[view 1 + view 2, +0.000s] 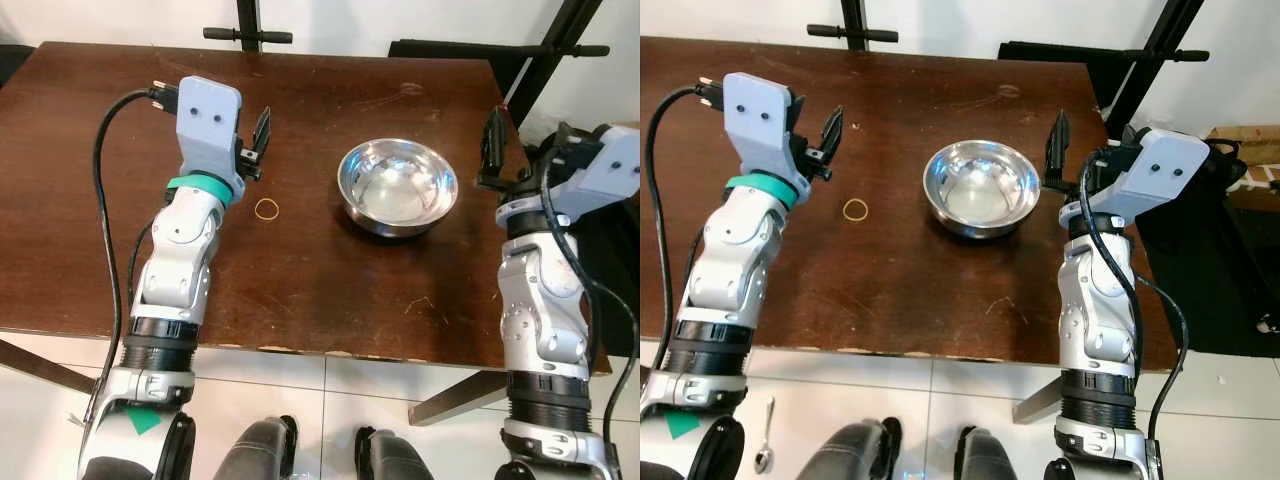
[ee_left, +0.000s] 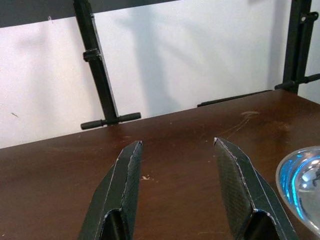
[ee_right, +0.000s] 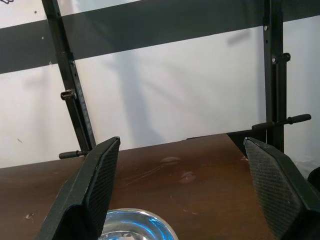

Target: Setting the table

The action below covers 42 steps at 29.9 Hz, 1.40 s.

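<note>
A steel bowl [image 1: 397,186] sits empty on the tabletop [image 1: 300,270], toward its right edge and about midway between front and back. Expect it to be light, rigid and slick: your best hold is over the thin rim, one finger inside and one outside. A rubber band [image 1: 266,208] lies near the bowl's left. Your right gripper [image 3: 187,190] hovers at the right edge just beside the bowl, fingers spread wide and holding nothing. Your left gripper [image 2: 177,187] hangs above the tabletop left of the band, also parted and empty. A spoon [image 1: 764,442] lies on the floor below the front edge.
</note>
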### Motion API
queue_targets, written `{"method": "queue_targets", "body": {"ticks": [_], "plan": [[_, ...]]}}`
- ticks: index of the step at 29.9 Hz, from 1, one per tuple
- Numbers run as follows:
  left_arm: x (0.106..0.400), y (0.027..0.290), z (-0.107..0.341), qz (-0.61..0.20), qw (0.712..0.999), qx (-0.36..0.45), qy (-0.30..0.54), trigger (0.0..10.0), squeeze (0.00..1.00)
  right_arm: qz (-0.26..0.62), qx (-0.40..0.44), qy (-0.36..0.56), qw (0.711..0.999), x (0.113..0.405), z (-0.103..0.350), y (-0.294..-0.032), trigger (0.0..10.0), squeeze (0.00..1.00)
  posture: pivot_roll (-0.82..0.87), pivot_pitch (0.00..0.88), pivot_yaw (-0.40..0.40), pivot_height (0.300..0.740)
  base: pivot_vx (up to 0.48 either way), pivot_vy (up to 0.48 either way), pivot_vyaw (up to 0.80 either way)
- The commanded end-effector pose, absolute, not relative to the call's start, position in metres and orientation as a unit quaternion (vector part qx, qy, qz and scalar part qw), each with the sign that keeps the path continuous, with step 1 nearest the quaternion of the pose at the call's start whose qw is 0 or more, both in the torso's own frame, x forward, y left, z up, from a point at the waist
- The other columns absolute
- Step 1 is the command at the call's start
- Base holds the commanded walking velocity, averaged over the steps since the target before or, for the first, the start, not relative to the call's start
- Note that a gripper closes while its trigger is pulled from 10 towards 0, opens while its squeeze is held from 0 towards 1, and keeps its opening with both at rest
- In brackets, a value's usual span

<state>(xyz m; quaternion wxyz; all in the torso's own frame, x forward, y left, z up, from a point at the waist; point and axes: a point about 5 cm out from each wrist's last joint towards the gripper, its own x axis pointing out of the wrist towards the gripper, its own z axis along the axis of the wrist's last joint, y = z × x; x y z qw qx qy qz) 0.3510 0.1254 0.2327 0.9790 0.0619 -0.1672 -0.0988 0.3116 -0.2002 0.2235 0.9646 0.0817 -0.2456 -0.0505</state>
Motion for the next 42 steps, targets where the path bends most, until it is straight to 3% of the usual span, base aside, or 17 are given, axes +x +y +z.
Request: {"method": "queue_targets", "body": {"ticks": [1, 7, 42], "plan": [[0.3515, 0.1244, 0.2301, -0.103, 0.979, 0.055, -0.164, 10.0, 0.00, -0.059, 0.082, -0.236, 0.967, 0.3117, 0.2173, -0.2032, 10.0, 0.00, 0.10, 0.001, 0.065, 0.740, 0.000, 0.000, 0.00], [0.3501, 0.1205, 0.2287, -0.113, 0.978, 0.056, -0.166, 10.0, 0.00, -0.060, 0.081, -0.237, 0.966, 0.3125, 0.2182, -0.2055, 10.0, 0.00, 0.10, 0.000, 0.062, 0.740, 0.000, 0.000, 0.00], [0.3520, 0.1188, 0.2287, -0.120, 0.977, 0.055, -0.169, 10.0, 0.00, -0.063, 0.078, -0.238, 0.966, 0.3118, 0.2182, -0.2083, 10.0, 0.00, 0.09, 0.001, 0.062, 0.740, -0.271, 0.000, 0.00]]}}
